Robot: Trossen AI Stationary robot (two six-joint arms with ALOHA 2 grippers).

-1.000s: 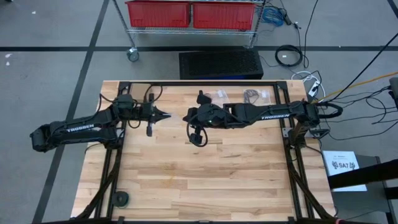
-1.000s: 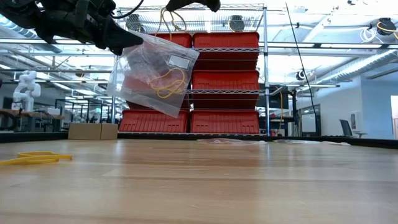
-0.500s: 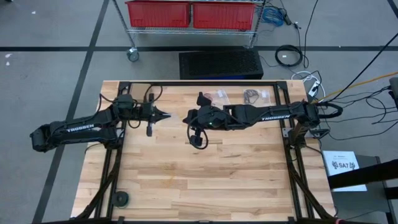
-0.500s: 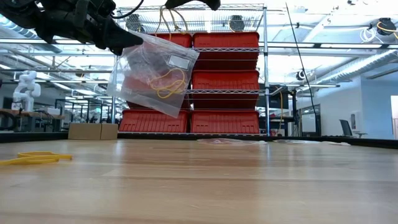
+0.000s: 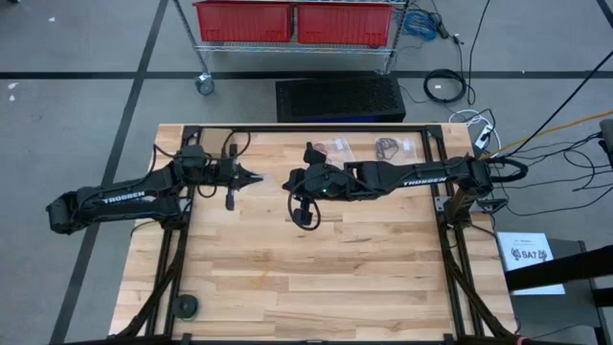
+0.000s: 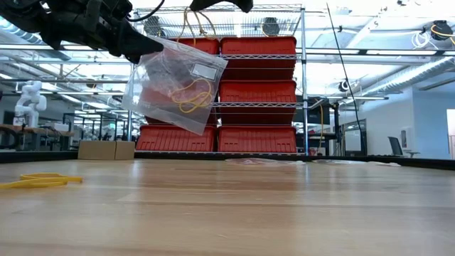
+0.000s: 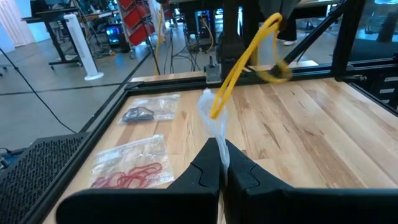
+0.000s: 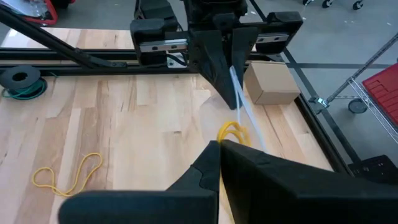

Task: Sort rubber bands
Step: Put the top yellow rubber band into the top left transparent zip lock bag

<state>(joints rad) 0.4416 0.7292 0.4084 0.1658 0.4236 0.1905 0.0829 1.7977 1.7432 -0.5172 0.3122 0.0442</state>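
My left gripper point(image 5: 257, 176) is shut on a clear plastic bag point(image 6: 174, 85) held up over the table's far middle, with yellow rubber bands point(image 6: 190, 96) inside. My right gripper point(image 5: 286, 179) faces it, shut on a yellow rubber band point(image 7: 245, 59) that runs from its fingers to the bag's top point(image 7: 211, 112). More yellow rubber bands point(image 8: 67, 174) lie loose on the table point(image 6: 39, 181). Two clear bags rest flat near the far edge, one with red bands point(image 7: 127, 174) and one with dark bands point(image 7: 140, 114). My left gripper pinches the clear bag's upper edge point(image 7: 214, 134) between its two shut fingers, coming level from the table's left. The bag is lifted clear and hangs tilted below the fingers point(image 6: 131, 43). My right gripper pinches the yellow rubber band point(image 8: 233, 132) at its fingertips, coming slanted down from the table's right. The band stretches across to the bag's top, clear of the table.
A cardboard box point(image 8: 270, 81) and a green cable coil point(image 8: 22, 81) sit on the table near its left end. Red bins on a wire rack point(image 6: 259, 92) stand beyond the far edge. The near half of the wooden table point(image 5: 316, 278) is mostly bare.
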